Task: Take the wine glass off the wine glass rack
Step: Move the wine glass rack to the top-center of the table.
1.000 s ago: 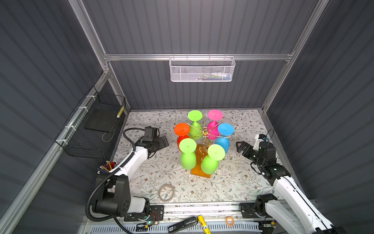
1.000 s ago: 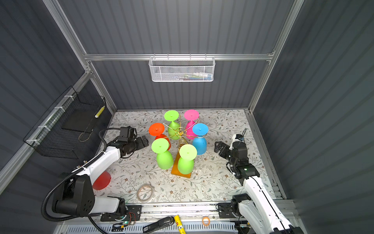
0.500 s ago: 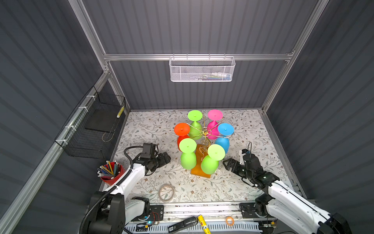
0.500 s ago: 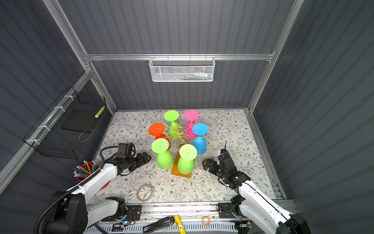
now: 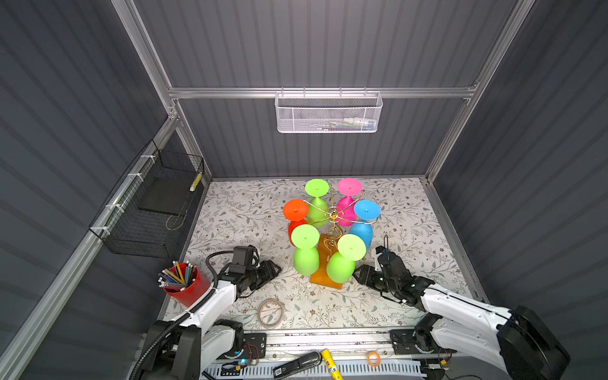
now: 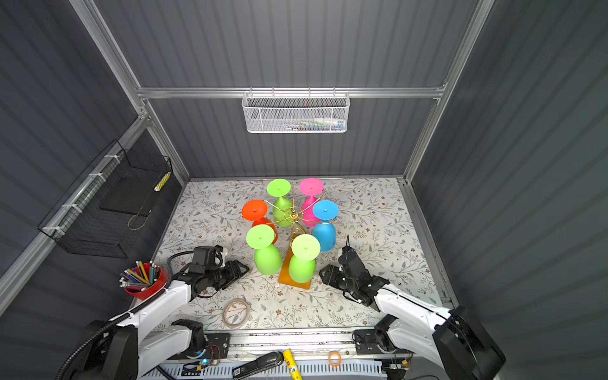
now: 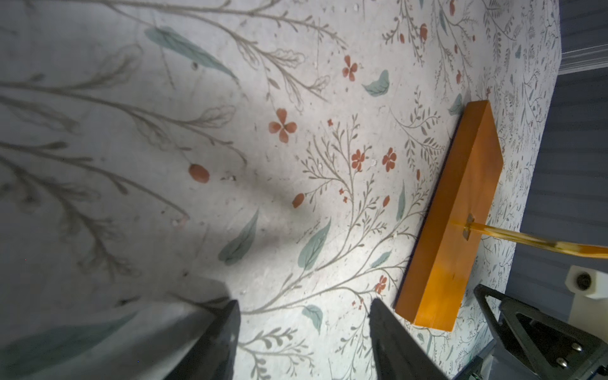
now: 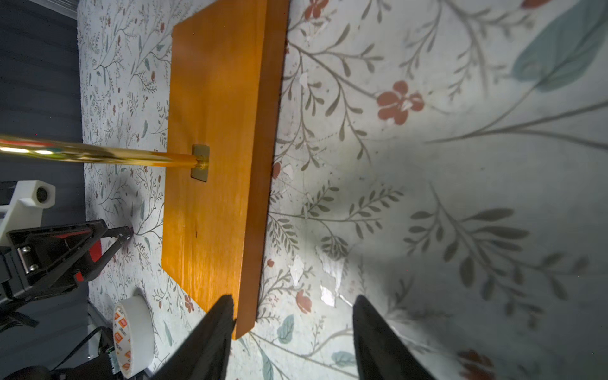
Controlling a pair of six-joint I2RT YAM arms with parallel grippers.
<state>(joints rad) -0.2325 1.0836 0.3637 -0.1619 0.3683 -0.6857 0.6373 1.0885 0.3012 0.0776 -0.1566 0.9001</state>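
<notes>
A tape roll (image 5: 270, 312) lies near the front edge of the tabletop (image 5: 237, 210), and a pencil cup (image 5: 184, 284) stands at its front left corner. Just beyond, both arms have dropped low and swung in from the tabletop's sides toward the near end of the base (image 5: 317, 278). The left gripper (image 5: 274, 269) points at it from the left, a little apart. The right gripper (image 5: 358, 275) sits just beside its right near corner.

Both have narrowed from wide open. Each wrist view still shows the fingers (image 7: 217, 342) apart with only tabletop between them: released, holding nothing. Whether the right one touches the base, I cannot tell.

Behind them the left green glass (image 5: 306, 260) and right green glass (image 5: 340, 268) hang bowl-down from the rack (image 5: 334, 215), which stands mid-tabletop. An orange glass (image 5: 295, 210), a blue glass (image 5: 362, 230), a third green glass (image 5: 316, 210) and a pink glass (image 5: 348, 189) hang farther back. All six are on their arms, so none is off yet.

The low approach on both sides looks like steadying the base. A grasp on a glass has yet to come.
</notes>
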